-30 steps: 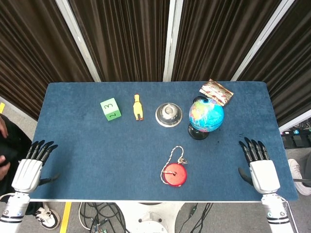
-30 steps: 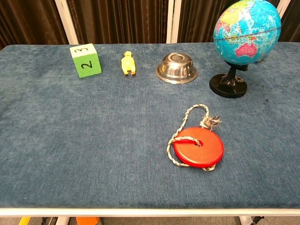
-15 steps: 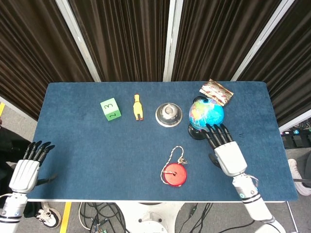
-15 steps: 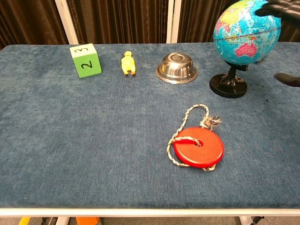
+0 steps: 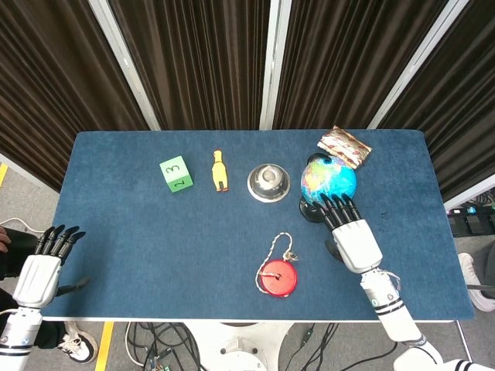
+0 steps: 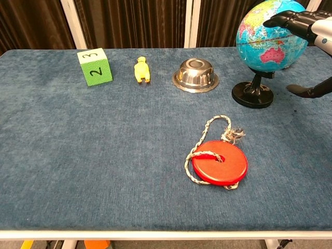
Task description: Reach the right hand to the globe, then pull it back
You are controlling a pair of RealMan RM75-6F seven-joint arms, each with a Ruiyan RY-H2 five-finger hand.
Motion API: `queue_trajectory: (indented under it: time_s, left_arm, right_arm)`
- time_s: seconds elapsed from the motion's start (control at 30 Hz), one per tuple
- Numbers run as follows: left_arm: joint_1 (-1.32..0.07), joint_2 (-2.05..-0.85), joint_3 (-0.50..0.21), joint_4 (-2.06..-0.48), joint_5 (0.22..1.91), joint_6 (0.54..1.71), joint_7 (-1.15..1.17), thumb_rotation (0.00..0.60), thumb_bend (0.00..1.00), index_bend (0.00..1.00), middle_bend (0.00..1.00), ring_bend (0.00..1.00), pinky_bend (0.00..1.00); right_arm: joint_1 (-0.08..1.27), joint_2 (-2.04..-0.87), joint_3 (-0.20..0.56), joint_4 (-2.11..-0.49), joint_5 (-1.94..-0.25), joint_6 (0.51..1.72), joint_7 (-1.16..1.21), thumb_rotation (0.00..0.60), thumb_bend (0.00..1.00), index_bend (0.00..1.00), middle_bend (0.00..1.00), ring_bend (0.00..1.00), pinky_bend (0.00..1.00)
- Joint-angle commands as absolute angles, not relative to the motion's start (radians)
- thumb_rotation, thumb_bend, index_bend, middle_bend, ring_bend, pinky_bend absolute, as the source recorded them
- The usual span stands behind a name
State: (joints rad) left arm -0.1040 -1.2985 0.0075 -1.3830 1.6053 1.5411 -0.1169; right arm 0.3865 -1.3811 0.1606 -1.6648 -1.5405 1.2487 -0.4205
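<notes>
Since half a second ago I've eased my right hand [image 5: 349, 232] closer; its spread fingertips [image 6: 284, 19] now lie over the globe [image 5: 326, 178], clamped on nothing. The globe stands just ahead of them, upright. It looks light, smooth, tippy; I'd cup the sphere, never the stand.

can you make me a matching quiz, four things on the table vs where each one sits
Things:
1. cube
2. bowl
3. disc
4. packet

Places:
A. behind the globe, at the far edge
B. nearest the front edge, with a rope through it
C. furthest left in the row
D. between the yellow toy and the globe

Pairs: 1-C, 2-D, 3-B, 4-A
</notes>
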Motion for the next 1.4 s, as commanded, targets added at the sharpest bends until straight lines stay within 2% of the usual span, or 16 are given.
queue_trajectory:
  time_s: [0.03,0.43,0.63,0.73,0.97,1.2,1.4]
  left_arm:
    - [-0.104,-1.301,0.008,-1.381,1.605,1.539,-0.117,0.600,0.00,0.15,0.10,0.02,0.05]
    - [-0.104,-1.307,0.009,-1.378,1.596,1.525,-0.110,0.600,0.00,0.14,0.10,0.02,0.05]
    - [-0.106,-1.304,0.008,-1.387,1.596,1.523,-0.104,0.600,0.00,0.14,0.10,0.02,0.05]
    - [-0.107,-1.302,0.008,-1.393,1.595,1.521,-0.098,0.600,0.00,0.14,0.10,0.02,0.05]
    - [-0.109,-1.300,0.008,-1.403,1.597,1.519,-0.090,0.600,0.00,0.14,0.10,0.02,0.05]
    - [-0.110,-1.300,0.007,-1.402,1.599,1.519,-0.092,0.600,0.00,0.14,0.10,0.02,0.05]
    - [-0.109,-1.301,0.007,-1.398,1.600,1.523,-0.098,0.600,0.00,0.14,0.10,0.02,0.05]
  right_arm:
    - [0.388,-1.381,0.165,-1.663,-1.519,1.250,-0.423,0.600,0.19,0.00,0.00,0.00,0.00]
    - [0.377,-1.370,0.192,-1.659,-1.389,1.263,-0.442,0.600,0.19,0.00,0.00,0.00,0.00]
    - [0.344,-1.389,0.285,-1.699,-1.073,1.292,-0.526,0.600,0.20,0.00,0.00,0.00,0.00]
    - [0.348,-1.375,0.302,-1.711,-1.009,1.292,-0.544,0.600,0.21,0.00,0.00,0.00,0.00]
    - [0.333,-1.375,0.257,-1.699,-1.135,1.364,-0.496,0.600,0.21,0.00,0.00,0.00,0.00]
    - [0.330,-1.379,0.171,-1.653,-1.371,1.416,-0.412,0.600,0.22,0.00,0.00,0.00,0.00]
    - [0.364,-1.385,0.108,-1.577,-1.560,1.413,-0.332,0.600,0.23,0.00,0.00,0.00,0.00]
